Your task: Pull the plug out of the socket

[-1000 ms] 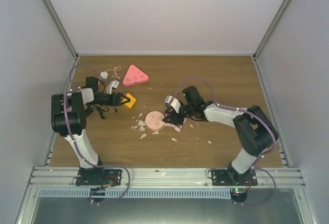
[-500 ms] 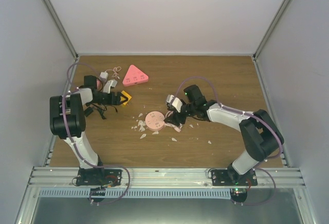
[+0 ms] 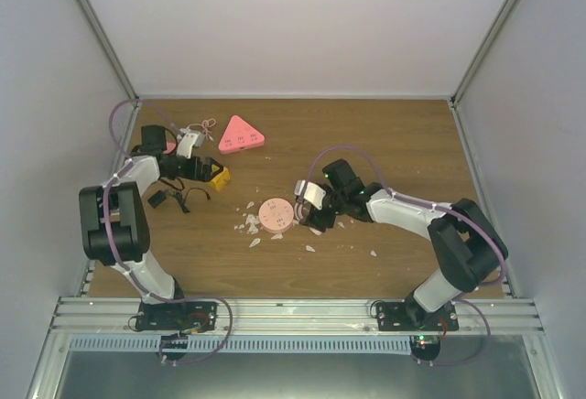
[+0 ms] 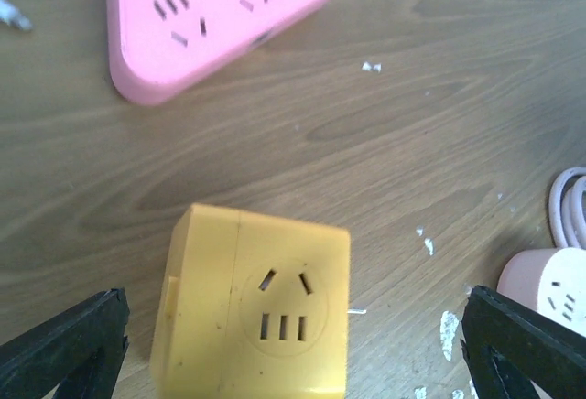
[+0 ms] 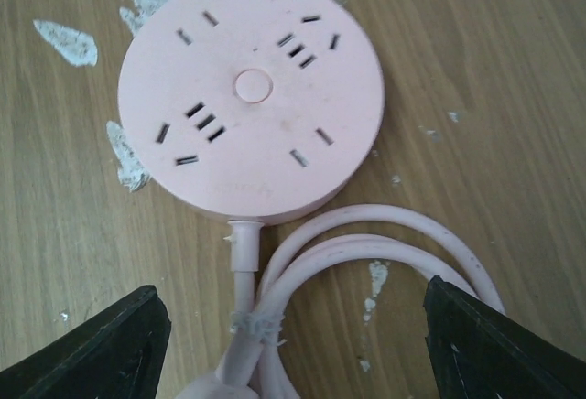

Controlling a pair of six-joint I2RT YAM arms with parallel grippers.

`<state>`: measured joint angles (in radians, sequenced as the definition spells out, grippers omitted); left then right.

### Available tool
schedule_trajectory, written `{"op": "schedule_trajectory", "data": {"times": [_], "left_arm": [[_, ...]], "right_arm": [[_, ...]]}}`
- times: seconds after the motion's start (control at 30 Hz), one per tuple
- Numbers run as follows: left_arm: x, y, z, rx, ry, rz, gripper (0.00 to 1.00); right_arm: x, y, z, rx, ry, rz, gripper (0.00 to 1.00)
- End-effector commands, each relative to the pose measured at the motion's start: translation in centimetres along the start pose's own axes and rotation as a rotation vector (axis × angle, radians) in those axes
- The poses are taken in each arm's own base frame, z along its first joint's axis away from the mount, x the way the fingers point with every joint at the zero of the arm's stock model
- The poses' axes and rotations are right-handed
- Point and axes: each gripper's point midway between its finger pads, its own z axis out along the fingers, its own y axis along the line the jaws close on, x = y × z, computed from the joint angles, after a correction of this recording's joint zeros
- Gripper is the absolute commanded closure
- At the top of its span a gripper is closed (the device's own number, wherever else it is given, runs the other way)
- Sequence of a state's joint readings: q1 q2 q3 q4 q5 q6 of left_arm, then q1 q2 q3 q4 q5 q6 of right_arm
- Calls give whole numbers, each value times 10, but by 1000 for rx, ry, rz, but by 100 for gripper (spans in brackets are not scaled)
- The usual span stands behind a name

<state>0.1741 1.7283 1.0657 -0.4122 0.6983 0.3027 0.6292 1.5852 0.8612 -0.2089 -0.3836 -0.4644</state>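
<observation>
A yellow cube socket [image 4: 252, 303] lies on the wood between my left gripper's [image 4: 293, 362] open fingers [image 4: 64, 344], with no plug in its top face. In the top view the cube [image 3: 219, 177] sits just in front of the left gripper [image 3: 205, 171]. A round pink socket [image 5: 252, 88] with a coiled pink cord [image 5: 366, 253] lies under my right gripper [image 5: 298, 349], which is open with the cord between its fingers [image 5: 499, 344]. In the top view the round socket [image 3: 275, 215] is just left of the right gripper [image 3: 309, 214]. Its slots are all empty.
A pink triangular socket [image 3: 240, 134] lies at the back left, also in the left wrist view [image 4: 211, 15]. A white adapter with a thin cable [image 3: 190, 134] sits beside it. A black plug with cable [image 3: 160, 199] lies near the left wall. White flakes [image 3: 249, 225] litter the middle.
My left arm has swung back toward the far left and the yellow cube has shifted slightly left with it. My right gripper has edged nearer over the round socket's cord.
</observation>
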Motion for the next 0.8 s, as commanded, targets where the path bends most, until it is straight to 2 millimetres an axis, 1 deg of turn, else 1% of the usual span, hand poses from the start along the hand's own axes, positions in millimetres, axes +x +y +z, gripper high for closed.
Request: {"op": "schedule_trajectory", "data": {"times": [0.0, 0.13, 0.4, 0.47, 0.53, 0.6, 0.7, 0.77], "left_arm": [[-36, -11, -29, -39, -90, 109, 1], [-45, -27, -45, -30, -131, 140, 1], [-45, -47, -65, -27, -168, 170, 1], [-45, -50, -67, -23, -177, 170, 1], [-46, -53, -69, -15, -184, 169, 1], [-48, -55, -71, -12, -191, 169, 1], [-51, -57, -73, -9, -203, 172, 1], [-53, -60, -75, -4, -212, 174, 1]], "right_arm": [[13, 9, 6, 45, 96, -91, 23], [17, 9, 17, 74, 146, -128, 23], [32, 7, 40, 92, 233, -139, 28], [34, 5, 42, 102, 242, -138, 34], [34, 2, 42, 118, 246, -136, 46], [34, -3, 40, 143, 249, -133, 54], [40, -15, 37, 174, 260, -102, 63], [49, -26, 33, 176, 270, -58, 68]]}}
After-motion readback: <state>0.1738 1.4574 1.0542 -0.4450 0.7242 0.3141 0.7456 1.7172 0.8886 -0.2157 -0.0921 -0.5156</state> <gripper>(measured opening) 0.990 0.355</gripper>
